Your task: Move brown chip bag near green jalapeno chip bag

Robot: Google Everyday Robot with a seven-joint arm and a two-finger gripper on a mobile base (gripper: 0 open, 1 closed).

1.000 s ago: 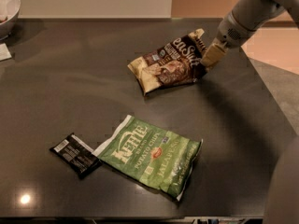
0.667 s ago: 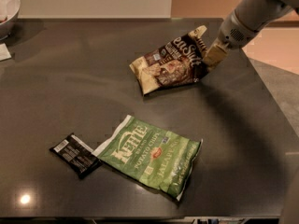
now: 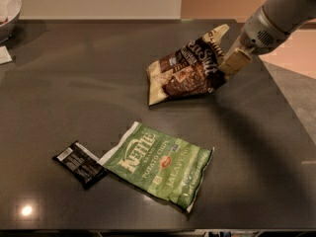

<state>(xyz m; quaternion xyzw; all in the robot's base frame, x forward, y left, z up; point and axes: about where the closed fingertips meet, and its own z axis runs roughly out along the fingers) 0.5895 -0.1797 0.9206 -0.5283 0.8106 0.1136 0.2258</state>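
The brown chip bag (image 3: 185,73) is at the back right of the dark table (image 3: 74,93), with its right end raised and its left end low. My gripper (image 3: 223,76) reaches in from the upper right and is shut on the bag's right edge. One cream finger (image 3: 235,61) shows against the bag. The green jalapeno chip bag (image 3: 160,164) lies flat near the front middle of the table, well apart from the brown bag.
A small black packet (image 3: 79,163) lies touching the green bag's left end. A white bowl (image 3: 7,9) stands at the back left corner, with a white scrap (image 3: 4,55) in front of it. The table's right edge (image 3: 291,112) runs close to the arm.
The brown bag has tilted up at its right end and shifted slightly to the right with my gripper on it. The green bag and black packet have not moved.
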